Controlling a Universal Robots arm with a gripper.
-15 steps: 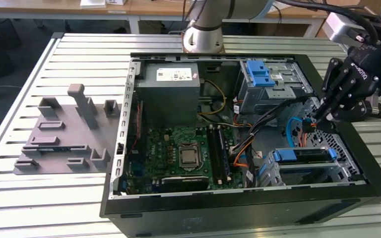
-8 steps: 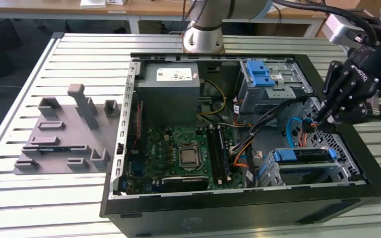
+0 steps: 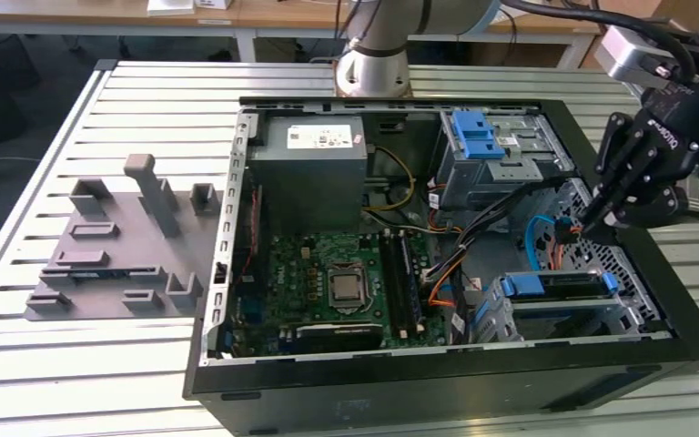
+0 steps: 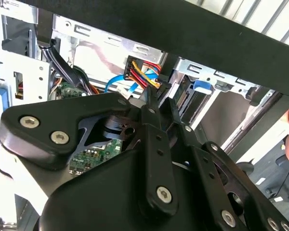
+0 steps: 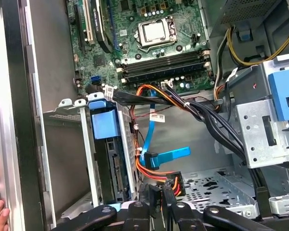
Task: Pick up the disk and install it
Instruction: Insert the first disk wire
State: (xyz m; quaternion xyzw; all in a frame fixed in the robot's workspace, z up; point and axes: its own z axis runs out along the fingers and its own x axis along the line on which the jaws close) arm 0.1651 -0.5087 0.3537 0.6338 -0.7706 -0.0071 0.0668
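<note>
Grey slatted table (image 3: 83, 364), open PC case (image 3: 447, 375), claw (image 3: 582, 231) nr disk (image 3: 553, 284), desks (image 3: 277, 16) behind

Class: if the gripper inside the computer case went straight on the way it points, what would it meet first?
Probably the connector with red, yellow and black wires, right ahead of the gripper; depth is unclear, though.

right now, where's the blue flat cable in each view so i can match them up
Exterior view: the blue flat cable curves inside the case, just to the exterior view's left of the claw.
Second wrist view: it loops just beyond the claw.
First wrist view: it hangs beside the disk.
Shared landmark: the claw.
</note>
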